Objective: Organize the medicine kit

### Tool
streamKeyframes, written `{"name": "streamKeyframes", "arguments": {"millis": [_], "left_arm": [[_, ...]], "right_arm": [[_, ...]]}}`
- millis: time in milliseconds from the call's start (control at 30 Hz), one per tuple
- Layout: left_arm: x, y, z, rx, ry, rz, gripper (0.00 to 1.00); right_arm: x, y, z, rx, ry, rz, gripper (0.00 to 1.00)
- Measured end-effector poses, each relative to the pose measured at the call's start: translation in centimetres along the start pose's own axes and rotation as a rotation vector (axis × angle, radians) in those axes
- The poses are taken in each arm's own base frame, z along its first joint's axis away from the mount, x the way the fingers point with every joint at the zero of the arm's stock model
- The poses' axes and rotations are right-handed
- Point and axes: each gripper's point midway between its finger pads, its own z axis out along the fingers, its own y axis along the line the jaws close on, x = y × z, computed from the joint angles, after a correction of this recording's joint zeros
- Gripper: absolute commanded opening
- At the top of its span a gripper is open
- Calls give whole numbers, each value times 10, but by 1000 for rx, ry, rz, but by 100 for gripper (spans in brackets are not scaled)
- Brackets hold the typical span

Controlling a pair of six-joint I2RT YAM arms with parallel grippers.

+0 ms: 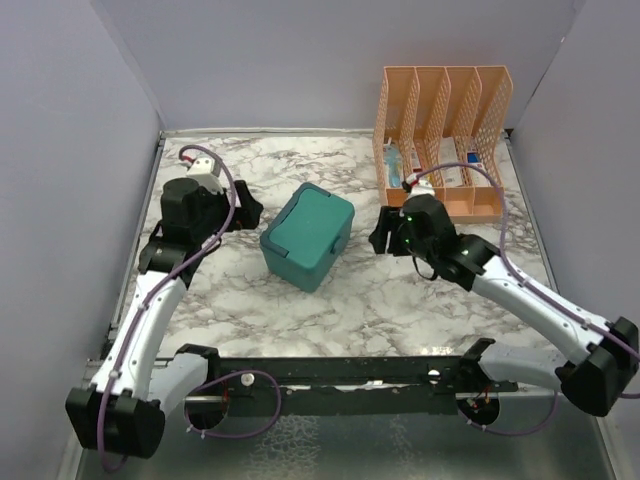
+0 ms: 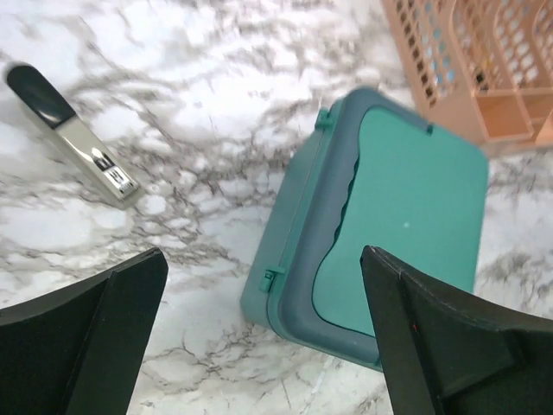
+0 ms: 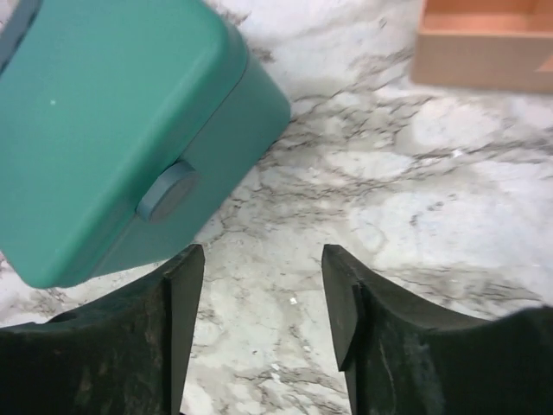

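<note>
1. Jaws on the left gripper (image 2: 263, 337) are spread wide and hold nothing, touch nothing; the wrist view shows marble and the box edge in the gap.
2. Left gripper hangs off the box's left side, angled toward it. Judgement: lined up to steady or grasp the box, can't settle which.
3. Stapler (image 2: 73, 134) lies flat on the table (image 1: 400, 300), left of the box and well apart from it. Only the left wrist view shows it.
4. Box (image 1: 308, 235) sits mid-table between both grippers, lid down, turned corner-on. Contents hidden.
5. Latch (image 3: 168, 190) on the box's side faces the right gripper.
6. Right gripper (image 3: 263, 303) has its jaws moderately apart, nothing held, only bare marble in the gap; it sits just right of the box, not touching. Judgement: placed for the latch.
7. Rack (image 1: 440, 140) stands at back right, a few small items in its slots, too small to name.
8. Lid shut fits kit packed or not yet opened; can't tell.
</note>
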Motion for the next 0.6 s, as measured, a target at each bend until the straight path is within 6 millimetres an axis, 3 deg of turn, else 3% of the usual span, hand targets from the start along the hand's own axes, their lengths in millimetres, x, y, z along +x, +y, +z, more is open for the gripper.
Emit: {"name": "streamKeyframes", "arguments": {"millis": [200, 433, 600], "left_arm": [[-47, -17, -72, -9, -246, 39, 99], [-66, -32, -155, -17, -414, 126, 99], [-65, -27, -197, -83, -484, 148, 99]], "right_arm": [[-45, -17, -66, 20, -191, -99, 59], [-94, -29, -153, 2, -451, -101, 61], [-105, -48, -201, 21, -570, -95, 61]]}}
